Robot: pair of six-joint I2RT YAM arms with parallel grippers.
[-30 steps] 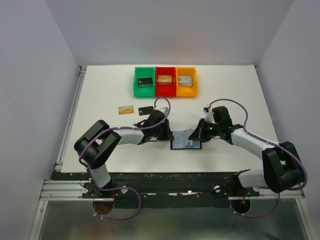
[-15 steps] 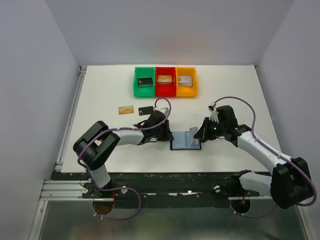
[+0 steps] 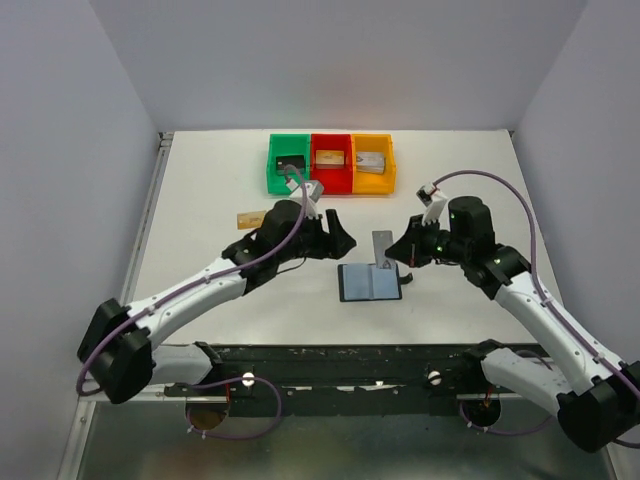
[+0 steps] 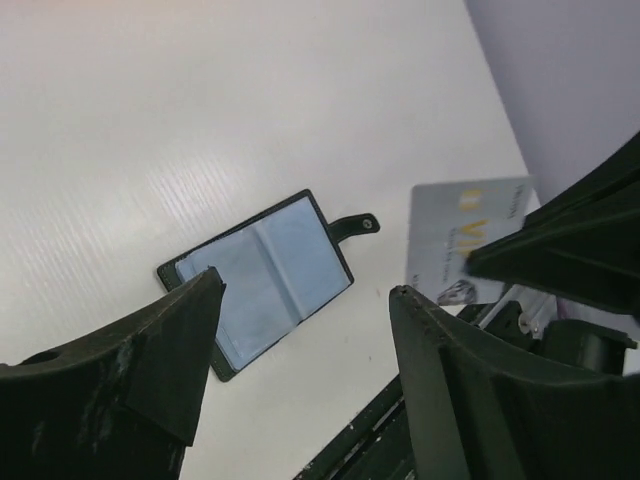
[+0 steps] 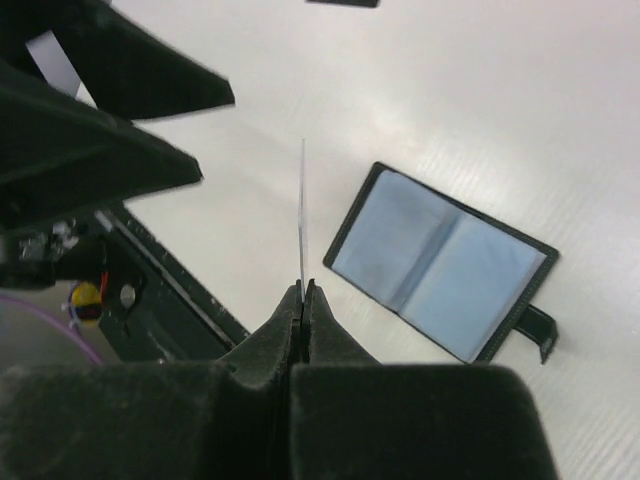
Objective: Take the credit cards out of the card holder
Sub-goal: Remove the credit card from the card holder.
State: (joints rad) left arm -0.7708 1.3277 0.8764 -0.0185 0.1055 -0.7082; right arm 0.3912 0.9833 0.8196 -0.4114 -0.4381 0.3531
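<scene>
The card holder (image 3: pixel 369 283) lies open and flat on the white table, its bluish-grey pockets facing up (image 4: pixel 260 280) (image 5: pixel 440 265). My right gripper (image 3: pixel 398 256) (image 5: pixel 303 288) hangs above its right side, shut on a silver-grey credit card (image 3: pixel 380 245) that shows edge-on (image 5: pixel 302 215) in the right wrist view and face-on (image 4: pixel 465 250) in the left wrist view. My left gripper (image 3: pixel 342 240) (image 4: pixel 308 290) hovers above and left of the holder, open with nothing between its fingers. A tan-gold credit card (image 3: pixel 243 219) lies on the table, partly hidden under the left arm.
Green (image 3: pixel 290 165), red (image 3: pixel 331 165) and orange (image 3: pixel 373 165) bins stand in a row at the back, each with a blocky item inside. The black front rail (image 3: pixel 330 355) runs just below the holder. A black card's edge (image 5: pixel 343 2) shows at the top of the right wrist view.
My left gripper let go of the holder, opened and rose. My right gripper drew a silver-grey card out and lifted it; the holder now lies flat.
</scene>
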